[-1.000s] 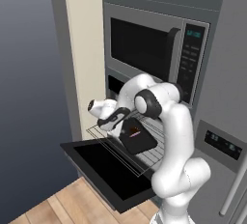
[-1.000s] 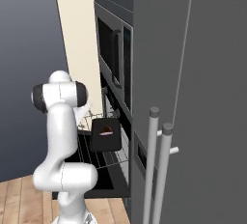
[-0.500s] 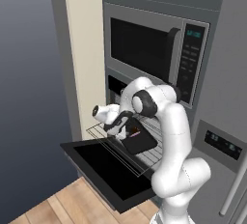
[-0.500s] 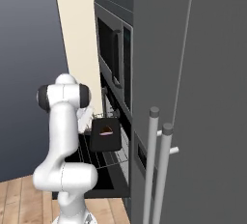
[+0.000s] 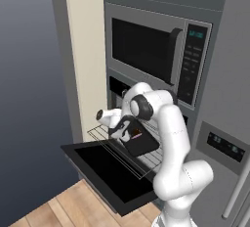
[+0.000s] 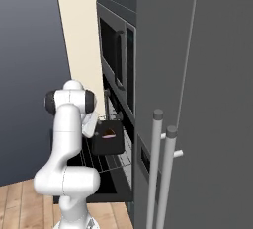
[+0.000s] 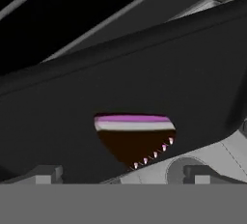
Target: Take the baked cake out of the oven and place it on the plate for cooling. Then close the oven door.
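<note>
Gripper (image 7: 123, 174) spread wide, clamping nothing, close before flat black square tray (image 5: 140, 140) at frame centre carrying pink-topped chocolate cake slice (image 7: 135, 138). Straddle tray rim squarely, clamp firmly, lift level off silver wire rack (image 5: 103, 133).

The arm hides part of the oven (image 5: 117, 86) cavity; the dark tray (image 7: 120, 92) runs past the hand view's edges, and the cake (image 7: 134, 138) on it is partly hidden.

The white arm (image 5: 171, 138) rises, bends at the elbow and reaches down-left; its gripper (image 5: 128, 134) seems to stand wide open, pointing sideways toward the tray.
</note>
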